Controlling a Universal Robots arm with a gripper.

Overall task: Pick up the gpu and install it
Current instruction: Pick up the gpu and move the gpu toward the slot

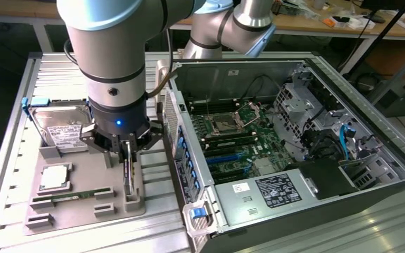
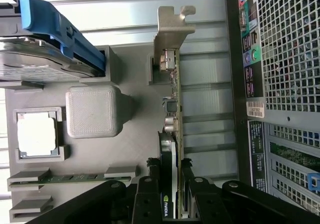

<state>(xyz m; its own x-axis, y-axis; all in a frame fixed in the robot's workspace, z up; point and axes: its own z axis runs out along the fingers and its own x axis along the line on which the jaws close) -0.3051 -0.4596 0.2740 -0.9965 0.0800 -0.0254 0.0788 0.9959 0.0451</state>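
The gpu [image 1: 128,176] stands on its long edge in a slot of the grey tray [image 1: 83,213], at the side of the tray nearest the open computer case [image 1: 371,174]. In the wrist view the gpu [image 2: 172,109] is a thin green board with its metal bracket [image 2: 170,29] at the far end. My gripper [image 1: 127,153] comes straight down over it. In the wrist view my gripper [image 2: 170,166] has its black fingers [image 2: 150,184] pressed against both faces of the card, shut on it.
The tray also holds a silver hard drive [image 1: 61,129] with a blue clip, a processor [image 1: 55,176] and a narrow memory stick [image 1: 76,196]. The case's motherboard [image 1: 238,142] lies exposed at the exterior view's right. The case's rear panel [image 2: 280,84] is close beside the card.
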